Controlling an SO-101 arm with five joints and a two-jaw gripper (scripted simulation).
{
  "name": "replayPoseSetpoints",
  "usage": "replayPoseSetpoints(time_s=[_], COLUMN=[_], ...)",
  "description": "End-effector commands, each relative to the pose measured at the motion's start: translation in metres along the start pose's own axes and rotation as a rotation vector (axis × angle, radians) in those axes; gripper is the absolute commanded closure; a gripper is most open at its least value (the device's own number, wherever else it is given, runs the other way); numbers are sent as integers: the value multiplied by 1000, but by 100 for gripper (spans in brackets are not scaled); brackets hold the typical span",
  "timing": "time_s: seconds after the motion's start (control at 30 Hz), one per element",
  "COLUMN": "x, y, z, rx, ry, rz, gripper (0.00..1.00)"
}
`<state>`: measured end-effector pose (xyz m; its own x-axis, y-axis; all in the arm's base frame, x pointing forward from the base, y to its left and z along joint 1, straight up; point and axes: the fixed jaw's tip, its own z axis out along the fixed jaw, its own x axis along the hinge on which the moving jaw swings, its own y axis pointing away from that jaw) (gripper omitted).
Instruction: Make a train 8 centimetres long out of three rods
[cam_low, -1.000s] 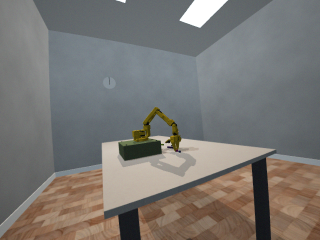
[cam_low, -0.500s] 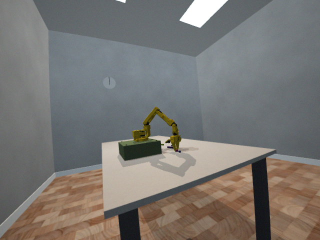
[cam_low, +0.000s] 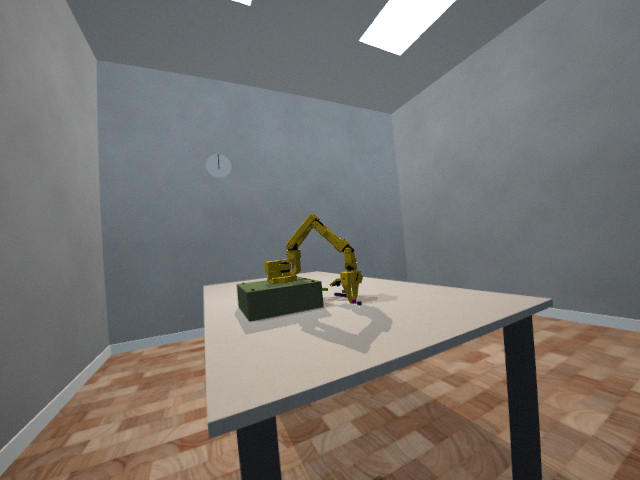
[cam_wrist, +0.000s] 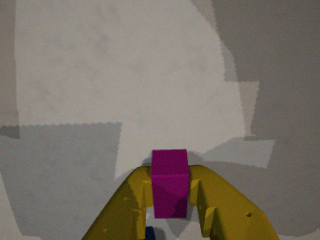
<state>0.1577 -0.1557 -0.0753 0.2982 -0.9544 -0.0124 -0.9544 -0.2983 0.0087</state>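
Observation:
In the wrist view my gripper (cam_wrist: 170, 194) is shut on a magenta rod (cam_wrist: 170, 190), which sits between the two yellow fingers close to the table top. In the exterior view the gripper (cam_low: 352, 297) points down at the table to the right of the arm's base, with the magenta rod (cam_low: 353, 300) at its tips, the blue rod (cam_low: 358, 303) beside it, and a purple rod (cam_low: 339, 294) lying flat just to its left.
The arm stands on a dark green base block (cam_low: 279, 297) at the back left of the white table. A small green rod end (cam_low: 324, 289) shows beside the block. The table's edges lie far from the gripper.

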Motion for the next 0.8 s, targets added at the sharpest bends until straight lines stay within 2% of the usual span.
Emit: replayPoseSetpoints(time_s=[0.0,0.2,0.63,0.77], x=[1,2,2,2], y=[1,0,-3,-3], z=[1,-2,-29,-32], rx=[2,2,2,2], ry=[0,0,0,0], rz=[-2,-2,-2,-2], gripper=[100,100,100,100])
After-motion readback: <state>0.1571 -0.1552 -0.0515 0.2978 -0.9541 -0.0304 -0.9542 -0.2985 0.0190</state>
